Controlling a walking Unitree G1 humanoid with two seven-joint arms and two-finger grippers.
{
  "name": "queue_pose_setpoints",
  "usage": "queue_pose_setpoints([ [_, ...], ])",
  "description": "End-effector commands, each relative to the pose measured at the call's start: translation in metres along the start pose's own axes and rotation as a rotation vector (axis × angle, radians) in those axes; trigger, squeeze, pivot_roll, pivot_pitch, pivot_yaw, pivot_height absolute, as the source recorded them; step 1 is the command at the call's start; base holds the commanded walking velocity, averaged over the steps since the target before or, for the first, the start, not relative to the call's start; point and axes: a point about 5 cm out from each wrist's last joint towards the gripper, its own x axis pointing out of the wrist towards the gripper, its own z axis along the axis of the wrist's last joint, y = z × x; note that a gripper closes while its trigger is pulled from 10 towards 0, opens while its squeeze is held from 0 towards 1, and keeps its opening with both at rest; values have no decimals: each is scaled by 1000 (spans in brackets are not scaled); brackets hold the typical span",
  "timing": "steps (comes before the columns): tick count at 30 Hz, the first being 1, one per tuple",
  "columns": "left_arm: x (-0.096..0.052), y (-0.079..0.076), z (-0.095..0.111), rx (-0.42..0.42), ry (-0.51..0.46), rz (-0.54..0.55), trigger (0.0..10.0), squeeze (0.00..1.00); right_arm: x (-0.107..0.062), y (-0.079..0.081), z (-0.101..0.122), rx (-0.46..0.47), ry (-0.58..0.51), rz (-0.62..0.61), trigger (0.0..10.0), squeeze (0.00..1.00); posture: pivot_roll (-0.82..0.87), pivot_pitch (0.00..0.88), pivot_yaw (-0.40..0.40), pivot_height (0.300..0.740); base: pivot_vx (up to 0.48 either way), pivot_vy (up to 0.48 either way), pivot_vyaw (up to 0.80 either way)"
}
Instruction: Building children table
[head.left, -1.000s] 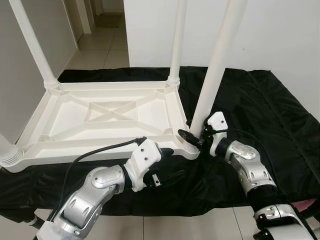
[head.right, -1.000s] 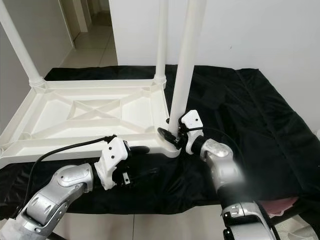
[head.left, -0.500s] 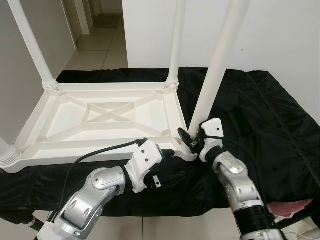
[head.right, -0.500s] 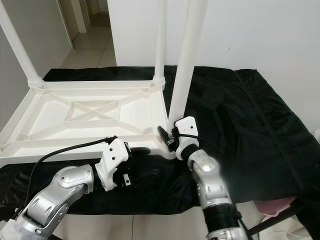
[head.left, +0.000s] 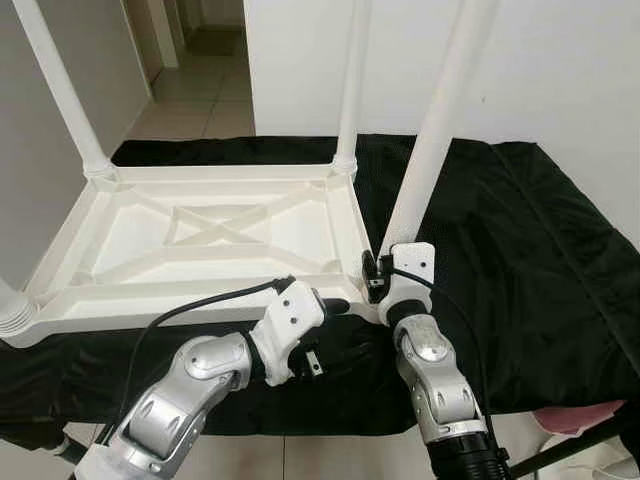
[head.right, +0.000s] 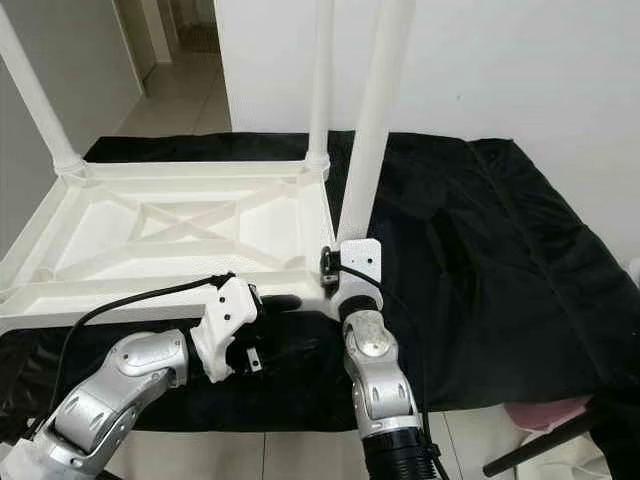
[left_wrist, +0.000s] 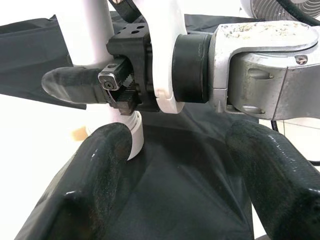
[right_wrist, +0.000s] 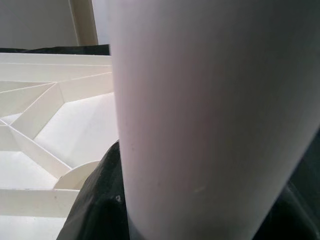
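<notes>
The white plastic table (head.left: 200, 230) lies upside down on a black cloth (head.left: 520, 250), its legs pointing up. My right gripper (head.left: 378, 280) is shut on the base of the near right leg (head.left: 430, 140), where it meets the table's corner. In the right wrist view that leg (right_wrist: 200, 100) sits between the black fingers (right_wrist: 95, 205). My left gripper (head.left: 345, 325) is open, low at the table's near edge just left of that corner. In the left wrist view its fingers (left_wrist: 95, 165) stand wide apart, facing the right gripper and the leg's ribbed base (left_wrist: 131, 135).
Three more legs stand at the far right (head.left: 350, 80), far left (head.left: 60, 90) and near left (head.left: 12, 310) corners. A white wall (head.left: 560, 70) rises behind the cloth. A tiled hallway (head.left: 200, 90) opens at the far left. A pink object (head.left: 590, 415) lies at the bottom right.
My right forearm has swung from the right side of the leg round to its near side, the gripper staying at the leg's base. The left gripper has stayed where it was.
</notes>
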Motion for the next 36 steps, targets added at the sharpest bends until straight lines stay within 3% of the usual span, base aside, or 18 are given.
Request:
queue_pose_setpoints([
  [1, 0, 0, -2, 1, 11, -10, 10000, 0, -3, 5, -5, 45, 30, -21, 10000, 0, -21, 15, 14, 740, 0, 0, 0],
  [6, -1, 1, -3, 9, 16, -7, 10000, 0, -5, 2, -5, 22, 37, -33, 10000, 0, -22, 17, 12, 740, 0, 0, 0],
  [7, -1, 1, -2, 8, 14, -5, 10000, 0, -6, 2, -3, 28, 23, -5, 10000, 1000, -22, 18, 12, 740, 0, 0, 0],
  [13, -1, 2, -2, 5, 11, -2, 10000, 0, -5, -2, 3, 11, -21, 63, 10000, 1000, -27, 19, 12, 740, 0, 0, 0],
  [15, 0, 2, -2, 6, 10, -3, 10000, 0, -4, -16, 7, -28, -41, 96, 10000, 1000, -30, 21, 15, 740, 0, 0, 0],
  [17, 0, 2, -2, 6, 10, -2, 10000, 0, -4, -19, 7, -33, -42, 104, 10000, 1000, -30, 21, 15, 740, 0, 0, 0],
  [18, 0, 2, -1, 6, 8, -2, 10000, 0, -4, -22, 7, -43, -44, 137, 10000, 616, -31, 21, 16, 740, 0, 0, 0],
  [21, 0, 3, -1, 5, 7, -2, 10000, 0, -4, -27, 8, -55, -43, 183, 10000, 616, -35, 22, 17, 740, 0, 0, 0],
  [22, 0, 2, -1, 5, 7, -3, 10000, 0, -4, -30, 6, -51, -41, 243, 10000, 0, -35, 22, 17, 740, 0, 0, 0],
  [24, 0, 2, -2, 7, 9, -4, 10000, 0, -5, -34, 4, -70, -41, 346, 10000, 0, -35, 22, 17, 740, 0, 0, 0],
  [28, 1, 2, -2, 6, 7, -7, 10000, 0, -4, -37, 2, -74, -34, 402, 10000, 0, -47, 18, 22, 740, 0, 0, 0],
  [31, 3, 2, -1, 4, 2, -17, 10000, 0, -2, -42, -4, -104, -7, 580, 10000, 0, -51, 17, 26, 740, 0, 0, 0],
  [36, 3, 2, -2, 8, 3, -22, 10000, 0, 5, -49, -6, -149, 25, 659, 10000, 0, -54, 13, 29, 740, 0, 0, 0],
])
